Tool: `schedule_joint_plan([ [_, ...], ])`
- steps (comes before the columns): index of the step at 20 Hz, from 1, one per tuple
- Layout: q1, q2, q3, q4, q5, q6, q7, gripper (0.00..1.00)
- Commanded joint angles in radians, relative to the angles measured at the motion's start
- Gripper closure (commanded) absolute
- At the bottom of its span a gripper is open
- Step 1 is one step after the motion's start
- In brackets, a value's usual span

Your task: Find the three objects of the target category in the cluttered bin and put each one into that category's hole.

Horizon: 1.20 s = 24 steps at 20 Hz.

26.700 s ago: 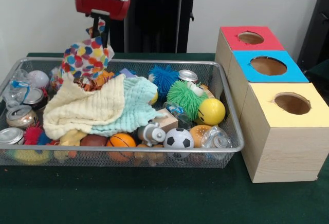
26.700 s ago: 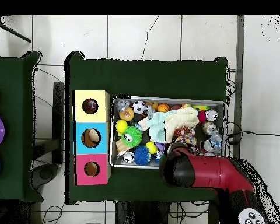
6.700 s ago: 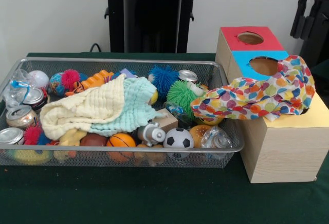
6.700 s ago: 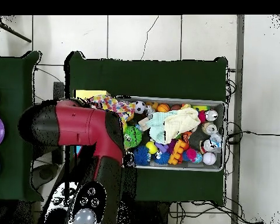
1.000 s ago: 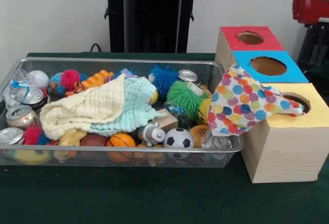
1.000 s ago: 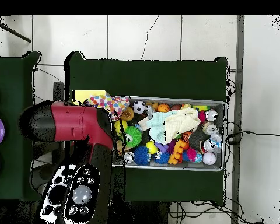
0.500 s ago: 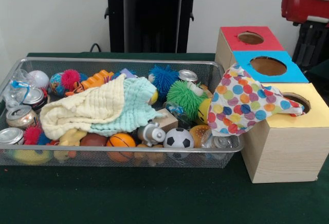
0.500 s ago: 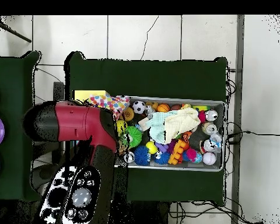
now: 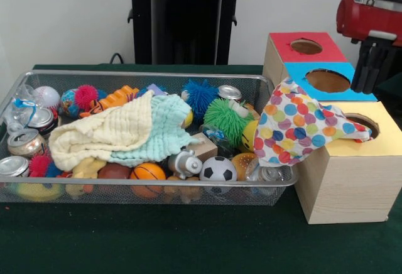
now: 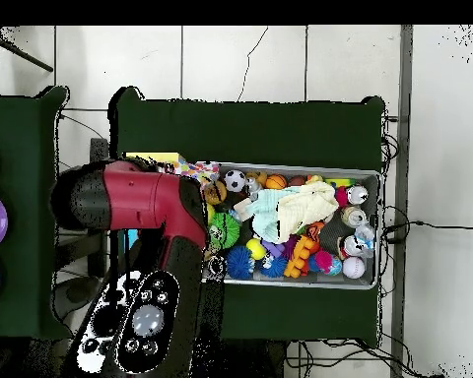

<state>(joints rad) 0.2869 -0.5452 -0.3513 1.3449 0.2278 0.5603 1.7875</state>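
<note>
The wire bin point(image 9: 276, 132) on the table point(image 9: 188, 242) holds two folded cloths, cream point(image 9: 100, 132) and mint point(image 9: 166, 126), among balls and cans. The spotted cloth point(image 9: 301, 129) is only half delivered: one corner sits in the yellow box's hole point(image 9: 363, 125), the rest drapes toward the bin. The tool point(image 9: 367, 66) hangs above the blue box point(image 9: 326, 80), prongs slightly spread, holding and touching nothing.

Colours of the cloths and sorting box tops.
White multicoloured polka-dot cloth point(image 9: 301, 131); pale yellow waffle cloth point(image 9: 100, 132); mint green cloth point(image 9: 164, 129); red point(image 9: 286, 49), blue point(image 9: 301, 85), yellow box tops point(image 9: 388, 137).
</note>
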Motion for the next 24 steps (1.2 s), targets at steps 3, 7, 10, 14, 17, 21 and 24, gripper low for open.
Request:
schedule_joint_plan([
  [3, -0.052, 0.053, 0.046, 0.037, -0.044, -0.061, 0.134, 1.00],
  [7, -0.057, 0.064, 0.032, 0.017, -0.059, -0.030, 0.113, 1.00],
  [10, -0.060, 0.078, 0.011, -0.010, -0.077, 0.005, 0.093, 1.00],
  [14, -0.062, 0.091, 0.003, -0.022, -0.082, 0.009, 0.086, 1.00],
  [17, -0.068, 0.103, 0.025, -0.002, -0.076, -0.026, 0.088, 1.00],
  [21, -0.075, 0.123, 0.077, 0.053, -0.048, -0.089, 0.114, 1.00],
  [24, -0.077, 0.136, 0.097, 0.064, -0.034, -0.100, 0.125, 1.00],
])
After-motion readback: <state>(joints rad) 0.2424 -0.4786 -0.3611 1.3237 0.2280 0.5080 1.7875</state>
